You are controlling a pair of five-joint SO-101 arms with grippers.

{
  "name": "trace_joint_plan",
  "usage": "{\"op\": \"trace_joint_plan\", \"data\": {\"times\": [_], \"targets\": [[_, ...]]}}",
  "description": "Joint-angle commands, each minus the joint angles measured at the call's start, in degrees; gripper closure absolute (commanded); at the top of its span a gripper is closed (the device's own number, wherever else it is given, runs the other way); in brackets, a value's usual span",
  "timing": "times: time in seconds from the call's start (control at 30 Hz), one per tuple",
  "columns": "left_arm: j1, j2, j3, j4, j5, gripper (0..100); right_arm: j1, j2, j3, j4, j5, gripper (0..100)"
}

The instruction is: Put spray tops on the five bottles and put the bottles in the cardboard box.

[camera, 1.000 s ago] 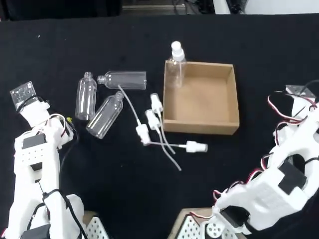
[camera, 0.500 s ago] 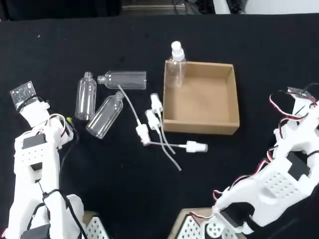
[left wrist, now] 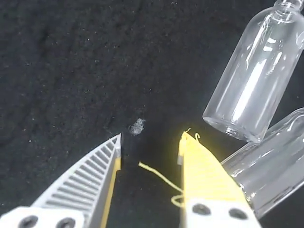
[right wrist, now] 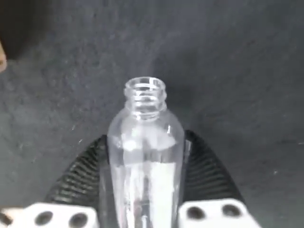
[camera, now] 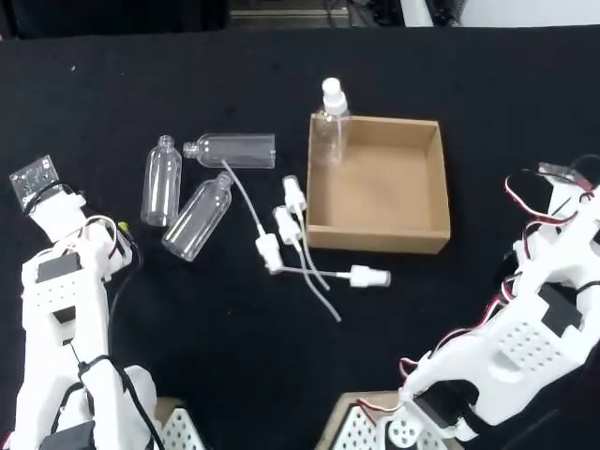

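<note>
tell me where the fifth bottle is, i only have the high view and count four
Observer: The right end effector is shut on that bottle, just above the table.
Operator: capped yet
Observer: No, its threaded neck is open.
Operator: left end effector holding anything
Observer: No, the left end effector is open and empty.

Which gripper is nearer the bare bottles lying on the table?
Left. The left gripper sits open just beside the lying bottles; the right gripper, holding another bottle, is to the right of the box.
</note>
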Motion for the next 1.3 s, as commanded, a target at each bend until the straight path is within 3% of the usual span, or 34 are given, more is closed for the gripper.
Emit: {"op": "trace_joint_plan", "data": {"times": [0.0,0.1,0.43,0.5,0.6,0.73,0.93,1.1,1.27], "targets": [[-0.6,-1.5,-0.7,-1.1,-0.1,81,-2.3,-1.3,-2.6,-1.8,-0.4,79.5],[-0.6,-1.5,-0.7,-1.1,-0.1,81,-2.6,-0.9,-2.7,0.2,-0.4,73.3],[-0.6,-1.5,-0.7,-1.1,-0.1,81,-2.1,-0.5,-2.2,3.3,-0.4,77.7],[-0.6,-1.5,-0.7,-1.1,-0.1,81,-2.1,-0.5,-2.2,3.2,-0.5,82.5],[-0.4,-1.5,-0.7,-1.1,-0.1,81,-2.4,-0.5,-2.2,3.3,-0.6,97.7],[0.3,-1.5,-0.6,-0.9,-0.1,81,-2.2,-1.1,-3.6,5.8,-0.7,98.8],[5.1,-1.5,-0.9,1.1,-0.5,81,-2.1,-7.8,-12.7,17.8,-1.0,98.8],[9.5,-1.5,-5.4,8.3,-3.6,81,-2.3,-18.2,-9.6,18.1,-5.0,98.8],[20.5,-1.5,-9.1,14.2,-9.2,81,-2.1,-29.5,2.3,12.0,-5.4,98.8]]}}
